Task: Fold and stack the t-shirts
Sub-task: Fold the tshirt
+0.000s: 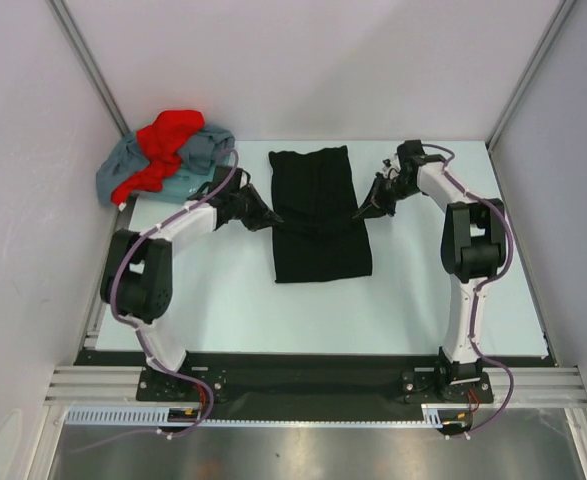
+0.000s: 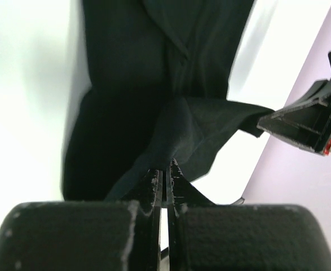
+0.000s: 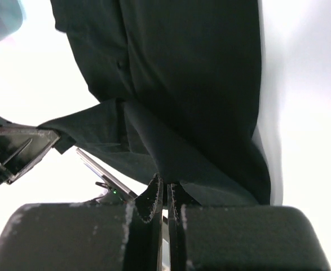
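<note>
White walls enclose a pale table (image 1: 223, 300) with 2 arms mounted at its 6 o'clock edge. Near the table's centre lies the black t-shirt (image 1: 318, 215), folded into a long strip that runs from 12 to 6 o'clock. The left gripper (image 1: 273, 218) meets the strip at its 9 o'clock edge, about halfway along. In the left wrist view, its fingers are pressed together on a raised fold of the black cloth. The right gripper (image 1: 361, 212) meets the opposite edge at 3 o'clock, and the right wrist view shows its fingers pinching a fold of the same shirt. Between the 2 grips the cloth is lifted into a ridge, while both ends of the strip rest on the table. In the 10 o'clock corner the red t-shirt (image 1: 168, 135) lies crumpled on top of the bunched grey-blue t-shirt (image 1: 208, 148), well apart from the black one.
</note>
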`<state>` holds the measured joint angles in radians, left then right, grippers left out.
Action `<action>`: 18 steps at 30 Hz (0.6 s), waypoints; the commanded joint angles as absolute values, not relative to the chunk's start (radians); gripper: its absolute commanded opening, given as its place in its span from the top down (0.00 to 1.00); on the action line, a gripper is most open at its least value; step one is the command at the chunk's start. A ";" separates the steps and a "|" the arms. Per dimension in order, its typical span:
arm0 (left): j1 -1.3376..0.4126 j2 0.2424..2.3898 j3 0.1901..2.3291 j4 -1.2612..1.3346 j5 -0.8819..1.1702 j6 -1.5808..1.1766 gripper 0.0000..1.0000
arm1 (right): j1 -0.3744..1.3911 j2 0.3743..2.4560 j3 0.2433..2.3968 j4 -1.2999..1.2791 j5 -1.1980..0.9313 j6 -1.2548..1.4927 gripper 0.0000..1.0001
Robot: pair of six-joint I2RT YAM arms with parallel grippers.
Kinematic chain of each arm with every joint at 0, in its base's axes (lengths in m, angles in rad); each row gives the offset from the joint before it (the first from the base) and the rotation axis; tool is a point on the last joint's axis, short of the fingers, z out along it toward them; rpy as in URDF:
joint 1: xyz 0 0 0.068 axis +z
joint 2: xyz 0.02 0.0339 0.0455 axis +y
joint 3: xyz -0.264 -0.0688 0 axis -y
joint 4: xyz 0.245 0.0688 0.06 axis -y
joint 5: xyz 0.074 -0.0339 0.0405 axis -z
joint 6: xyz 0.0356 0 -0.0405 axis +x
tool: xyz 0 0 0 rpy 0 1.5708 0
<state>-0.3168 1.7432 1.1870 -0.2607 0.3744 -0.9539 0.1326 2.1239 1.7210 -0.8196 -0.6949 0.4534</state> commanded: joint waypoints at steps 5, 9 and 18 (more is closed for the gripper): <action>-0.249 1.864 1.333 -0.262 0.463 -0.893 1.00 | 0.117 2.223 1.874 -0.818 -0.742 0.492 1.00; -0.238 1.914 1.379 -0.262 0.499 -0.873 1.00 | 0.103 2.243 1.902 -0.821 -0.746 0.502 1.00; -0.232 2.025 1.448 -0.281 0.551 -0.853 1.00 | 0.089 2.318 1.960 -0.811 -0.770 0.515 0.98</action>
<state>-0.2417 1.9984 1.3960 -0.2752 0.5137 -0.8879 0.0929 2.2799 1.9038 -0.8158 -0.7311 0.5011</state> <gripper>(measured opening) 0.015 0.030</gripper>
